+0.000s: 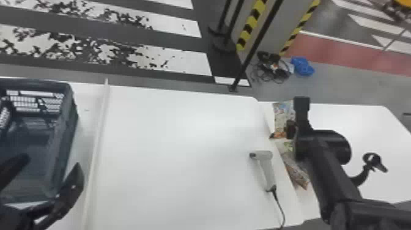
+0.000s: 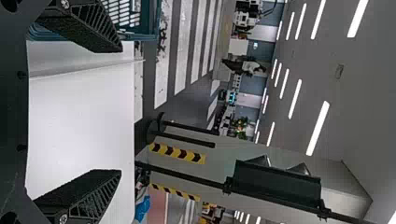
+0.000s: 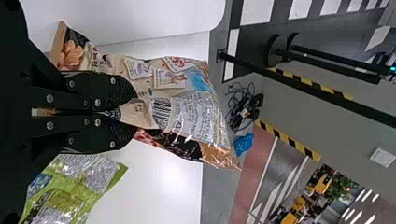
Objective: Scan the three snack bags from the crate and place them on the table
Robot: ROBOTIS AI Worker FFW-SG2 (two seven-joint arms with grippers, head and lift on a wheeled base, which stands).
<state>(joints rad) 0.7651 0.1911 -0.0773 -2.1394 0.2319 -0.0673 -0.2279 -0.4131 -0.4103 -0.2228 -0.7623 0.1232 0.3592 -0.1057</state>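
A: Right gripper point(image 3: 133, 112): you've got its fingers pressed together, pinching the narrow end of a snack bag point(image 3: 196, 116), barcode facing the wrist camera. Left gripper point(image 2: 120, 111) is spread wide, by the crate point(image 1: 65, 122), nothing between its fingers.

B: So you're set up at the side table point(image 1: 351, 119). Held bag overlaps the almond-print bag point(image 3: 72, 53) in the right wrist view; can't tell if they touch. Green bag point(image 3: 100, 172) is just beside.

A: Reads like set-down to me. Ease down until the table takes the weight, then part the fingers only a little. Open wide and you may shove a neighbor.

B: Then back straight out along the fingers. Film could cling, so watch the pinched end come free before you swing away.

A: Scanned? Can't tell. Scanner point(image 1: 267, 171) is lying on the middle table point(image 1: 183, 137). Confirm the read before you let go.
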